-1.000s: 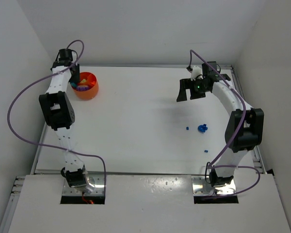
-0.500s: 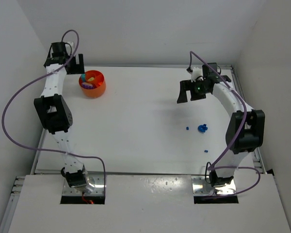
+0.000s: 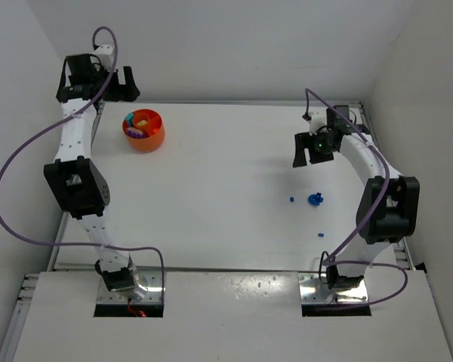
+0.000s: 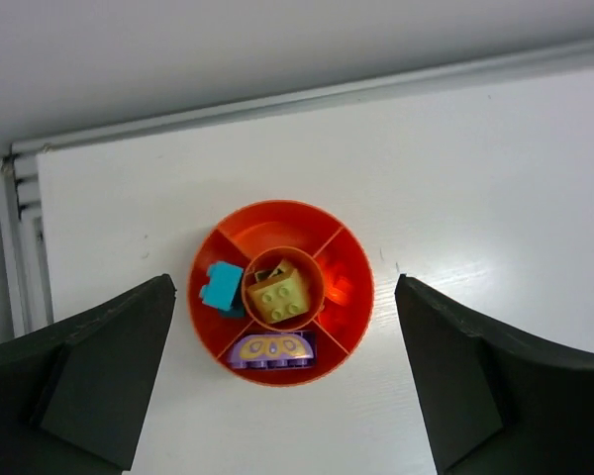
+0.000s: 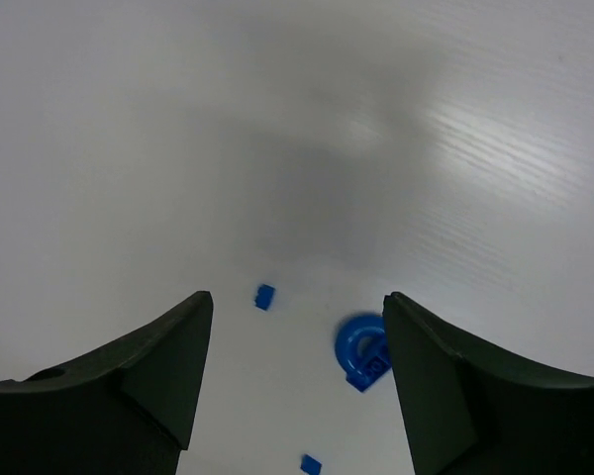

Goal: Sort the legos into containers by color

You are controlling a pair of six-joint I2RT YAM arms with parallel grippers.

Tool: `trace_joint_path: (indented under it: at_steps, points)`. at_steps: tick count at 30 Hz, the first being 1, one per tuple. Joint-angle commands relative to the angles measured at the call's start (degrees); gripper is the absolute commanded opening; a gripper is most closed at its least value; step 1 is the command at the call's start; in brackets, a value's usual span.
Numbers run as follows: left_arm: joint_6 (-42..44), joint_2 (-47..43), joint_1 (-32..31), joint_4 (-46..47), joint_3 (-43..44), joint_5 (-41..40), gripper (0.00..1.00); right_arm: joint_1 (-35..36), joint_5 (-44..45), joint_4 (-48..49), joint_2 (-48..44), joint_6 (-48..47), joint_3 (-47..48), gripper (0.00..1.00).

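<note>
change: left gripper (image 3: 121,83) has sprung wide and pulled up and back off the small round orange plastic bowl (image 3: 152,140); right gripper (image 3: 309,154) has swung in toward the blue pieces, jaws narrowing.
meaning: I read it as a drop just done, blue next.
bowl: far-left of table; lime green brick (image 4: 280,293) in centre cup, teal brick (image 4: 221,286) and purple arched brick (image 4: 270,348) in outer sections.
left fingers: fully spread, empty.
right fingers: part open, empty, hovering above round blue lego (image 5: 364,352) and tiny blue bit (image 5: 265,295).
</note>
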Motion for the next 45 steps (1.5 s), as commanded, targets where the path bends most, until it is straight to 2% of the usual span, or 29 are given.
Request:
trace_joint_path:
  at_steps: [1, 5, 9, 11, 14, 17, 21, 23, 25, 29, 35, 37, 45]
  points:
    - [11.9, -3.4, -6.6, -2.3, -2.7, 10.1, 1.0, -4.3, 4.9, -3.3, -2.9, -3.9, -1.5, 0.69]
    - [20.4, -4.7, -14.6, -2.9, -8.5, 9.2, 1.0, -6.9, 9.0, -9.8, -3.9, -11.2, -3.0, 0.62]
    - [20.0, -3.2, -20.5, -3.4, -9.2, 11.4, 0.98, -8.1, 11.5, -18.2, -2.3, -19.4, -1.2, 0.52]
    - [17.9, -2.4, -23.4, -4.0, -9.2, 11.5, 0.98, -8.6, 12.0, -21.5, -1.1, -22.4, 0.7, 0.52]
    - [14.2, -1.2, -26.0, -3.1, -8.1, 9.1, 0.98, -8.6, 9.2, -22.2, -0.6, -27.0, 0.2, 0.67]
    - [8.7, 0.1, -26.0, -2.6, -7.6, 9.8, 0.98, -7.9, 8.3, -17.7, -0.6, -30.9, -4.5, 0.72]
    - [7.6, 1.3, -25.5, -3.1, -6.5, 11.9, 0.98, -7.1, 5.9, -9.7, -3.2, -35.0, -10.6, 0.77]
    - [7.6, 1.9, -25.0, -3.1, -5.8, 11.2, 0.99, -7.1, 4.6, -3.6, -5.4, -40.0, -15.9, 0.8]
    - [7.0, 2.9, -24.3, -3.1, -4.3, 10.7, 0.99, -7.1, 2.7, 1.8, -7.0, -45.9, -19.9, 0.8]
    - [6.4, 4.3, -23.1, -3.8, -2.8, 10.1, 0.99, -5.9, -1.4, 8.1, -10.8, -52.0, -23.9, 0.79]
    - [6.4, 5.5, -22.6, -4.3, -2.9, 9.6, 0.99, -3.5, 0.9, 12.5, -17.1, -63.5, -33.0, 0.77]
    - [6.4, 5.5, -22.6, -4.3, -3.9, 9.6, 0.99, -2.2, 3.4, 13.8, -17.7, -65.3, -36.0, 0.77]
    - [5.4, 6.0, -22.1, -2.5, -5.0, 9.6, 0.99, -0.5, 10.5, 18.9, -13.4, -63.0, -36.7, 0.75]
